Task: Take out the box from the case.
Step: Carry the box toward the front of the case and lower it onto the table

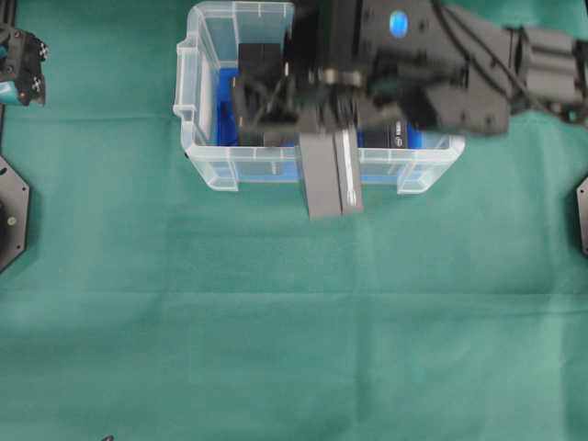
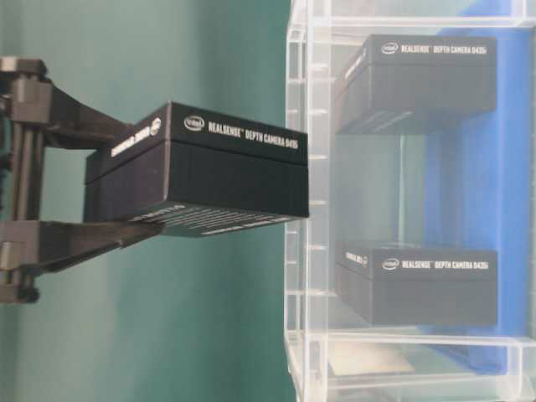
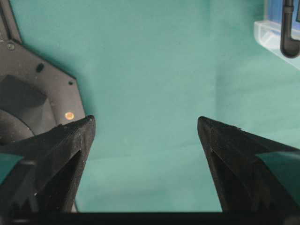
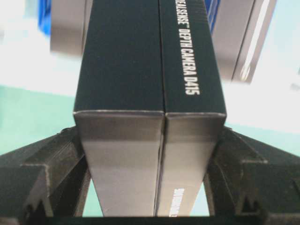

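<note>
My right gripper [image 1: 329,115] is shut on a black box [image 1: 333,179] printed "RealSense Depth Camera". The box sticks out past the front wall of the case [image 1: 207,165], a clear plastic tub lined with blue cloth. In the table-level view the held box [image 2: 201,172] hangs between the fingers [image 2: 75,243], its end just past the rim of the case [image 2: 300,251]. In the right wrist view the box [image 4: 145,84] fills the jaws of the gripper [image 4: 147,133]. My left gripper [image 1: 20,64] is open and empty at the far left, over bare cloth in its wrist view [image 3: 145,124].
Two more black boxes [image 2: 419,79] [image 2: 419,285] stay inside the case. Black base plates sit at the left edge [image 1: 9,211] and right edge [image 1: 581,216] of the table. A green cloth [image 1: 276,322] covers the table.
</note>
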Controlling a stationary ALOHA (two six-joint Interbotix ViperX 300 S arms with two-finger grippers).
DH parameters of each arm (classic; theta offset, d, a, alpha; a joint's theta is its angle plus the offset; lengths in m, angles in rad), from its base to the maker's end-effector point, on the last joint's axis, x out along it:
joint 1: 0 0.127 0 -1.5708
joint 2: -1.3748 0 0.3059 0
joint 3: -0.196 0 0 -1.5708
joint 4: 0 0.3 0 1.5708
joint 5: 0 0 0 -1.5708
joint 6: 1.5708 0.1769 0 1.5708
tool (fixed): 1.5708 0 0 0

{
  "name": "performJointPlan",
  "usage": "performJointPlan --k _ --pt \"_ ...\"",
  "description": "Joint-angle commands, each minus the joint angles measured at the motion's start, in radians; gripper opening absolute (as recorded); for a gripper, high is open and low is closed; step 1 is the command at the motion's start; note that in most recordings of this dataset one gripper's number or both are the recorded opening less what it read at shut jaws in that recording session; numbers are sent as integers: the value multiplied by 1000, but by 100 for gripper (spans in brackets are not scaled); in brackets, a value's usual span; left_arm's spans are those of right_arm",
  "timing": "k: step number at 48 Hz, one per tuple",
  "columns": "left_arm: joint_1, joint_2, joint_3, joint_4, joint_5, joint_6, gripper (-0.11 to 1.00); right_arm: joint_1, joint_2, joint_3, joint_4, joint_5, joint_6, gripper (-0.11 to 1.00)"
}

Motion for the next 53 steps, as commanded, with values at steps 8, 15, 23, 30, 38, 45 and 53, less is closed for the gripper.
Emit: performJointPlan --k 8,15,23,30,38,45,53 --pt "0 -12 -8 -2 2 -3 90 109 -23 -28 -23 21 101 67" --pt "0 -26 -2 -2 3 -5 90 167 -21 -28 -23 28 167 67" --pt "2 -29 -2 -2 17 -5 90 210 -20 -28 -23 29 219 67" --pt "0 -26 -2 -2 15 -5 90 252 -18 -28 -23 31 273 67" --pt "0 -21 -5 -2 12 -6 90 288 -18 -26 -23 40 313 67" --pt "0 -20 -6 -3 12 -6 90 298 -18 -28 -23 43 321 67" --pt "0 -20 -5 -3 14 -8 90 298 -17 -25 -26 43 318 67"
